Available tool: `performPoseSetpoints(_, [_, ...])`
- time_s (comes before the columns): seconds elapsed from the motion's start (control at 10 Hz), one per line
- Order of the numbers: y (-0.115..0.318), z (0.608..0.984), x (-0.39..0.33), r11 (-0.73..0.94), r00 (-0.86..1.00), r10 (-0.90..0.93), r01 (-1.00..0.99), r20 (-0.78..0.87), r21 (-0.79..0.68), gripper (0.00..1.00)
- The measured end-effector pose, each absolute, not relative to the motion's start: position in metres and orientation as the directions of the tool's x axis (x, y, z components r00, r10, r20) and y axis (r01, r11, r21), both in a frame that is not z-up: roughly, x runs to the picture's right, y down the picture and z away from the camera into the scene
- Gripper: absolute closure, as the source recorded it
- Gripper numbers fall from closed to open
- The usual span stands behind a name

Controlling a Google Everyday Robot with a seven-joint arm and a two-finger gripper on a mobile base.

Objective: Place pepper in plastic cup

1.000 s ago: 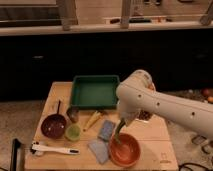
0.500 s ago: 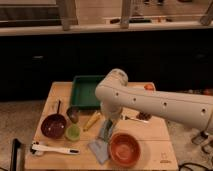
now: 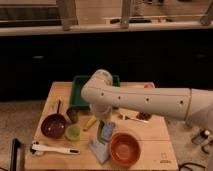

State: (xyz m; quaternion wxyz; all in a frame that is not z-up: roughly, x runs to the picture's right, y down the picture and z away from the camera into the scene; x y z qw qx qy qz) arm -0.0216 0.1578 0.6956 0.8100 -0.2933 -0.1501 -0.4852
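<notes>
Warm overhead light is washing the table (image 3: 156, 129) while the gripper (image 3: 103, 131) is hanging shadowed beneath the arm (image 3: 142, 100), against a dim background.

A light wooden surface (image 3: 60, 92) stands on a speckled grey floor (image 3: 20, 117). Behind the surface runs a dark cabinet front (image 3: 45, 62) under a pale ledge (image 3: 40, 30), with upright posts (image 3: 66, 12) above. The gripper (image 3: 103, 131) hangs over the surface's middle.

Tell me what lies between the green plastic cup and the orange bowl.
In the camera view, a pale yellow item and a gray-blue cloth lie between the plastic cup and the orange bowl; the gripper hangs above the cloth.
</notes>
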Motion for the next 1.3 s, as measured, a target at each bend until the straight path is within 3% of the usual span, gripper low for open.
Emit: performPoseSetpoints(1.3, [0.179,0.691,-0.128,0.151,0.233,-0.725,0.972,0.648,-0.181,1.00])
